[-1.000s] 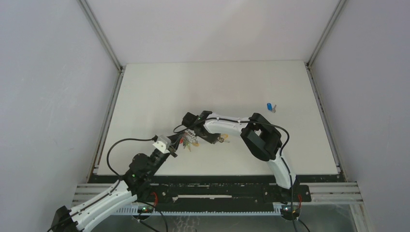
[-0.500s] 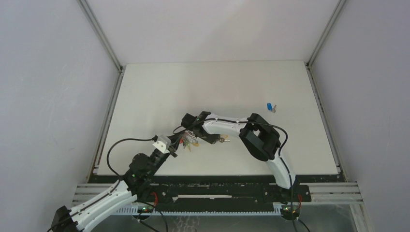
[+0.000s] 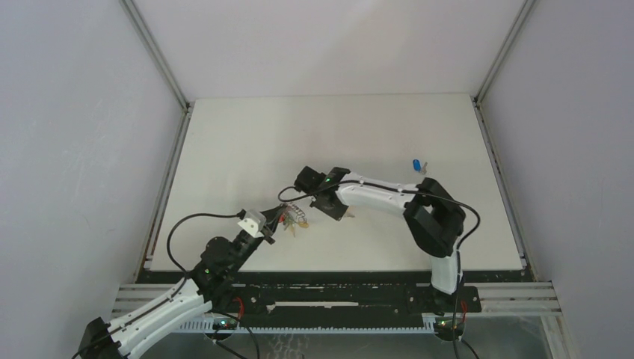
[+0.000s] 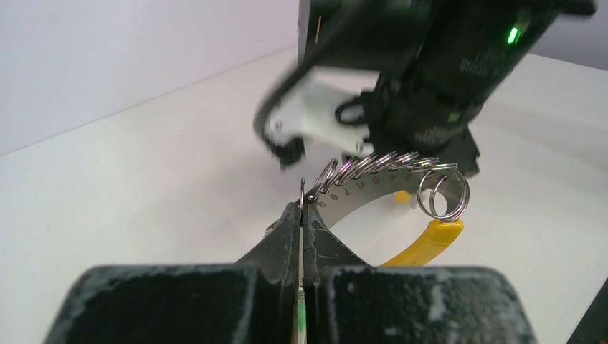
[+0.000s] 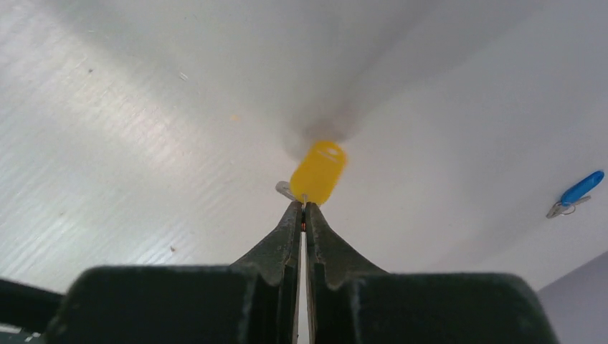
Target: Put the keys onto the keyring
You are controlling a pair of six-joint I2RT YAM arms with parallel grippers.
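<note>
Left gripper [image 4: 302,211] is clamping shut on a thin metal edge of the keyring [image 4: 358,188], holding it up off the table [image 3: 247,142] just ahead of the left arm's base. In the left wrist view, a numbered metal band with a row of small split rings is fanning out past the fingertips. A yellow tag [image 4: 426,247] is hanging from the end ring.

Right gripper [image 5: 302,204] is sitting just beyond that, jaws closed and pinching the yellow key [image 5: 319,172] by the edge of its cap. The key's metal part is poking out to the left of the tips. In the top view the gripper is just right of the keyring bunch and apart from it.

My read: threading step for the yellow key is underway and not yet done. The next move is needing the key's hole lined up with an open ring end, with the left arm holding the ring steady. Tolerance is going to be tight.

Blue key [image 3: 417,165] is lying loose on the table, well apart to the far right, untouched.

No containers are showing in any view.
</note>
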